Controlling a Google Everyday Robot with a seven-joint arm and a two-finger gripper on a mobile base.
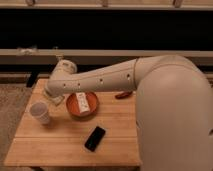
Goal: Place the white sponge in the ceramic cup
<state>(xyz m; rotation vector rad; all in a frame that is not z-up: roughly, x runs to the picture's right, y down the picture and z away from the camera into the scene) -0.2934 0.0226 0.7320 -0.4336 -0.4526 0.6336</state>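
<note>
The white packet (83, 103) lies in a shallow orange dish (75, 110) near the middle of the wooden table. The ceramic cup (40, 112) stands upright at the table's left side, pale and without a handle. My gripper (53, 98) hangs from the wrist (62, 72) just above and right of the cup, left of the dish. It is shut, and I see nothing held in it. The arm reaches in from the right, crossing behind the dish.
A black phone (95, 138) lies flat near the front of the table (60, 150). A small red object (122, 94) shows just in front of the arm, toward the back. My large white body (175, 120) covers the table's right side. A dark wall with rails runs behind.
</note>
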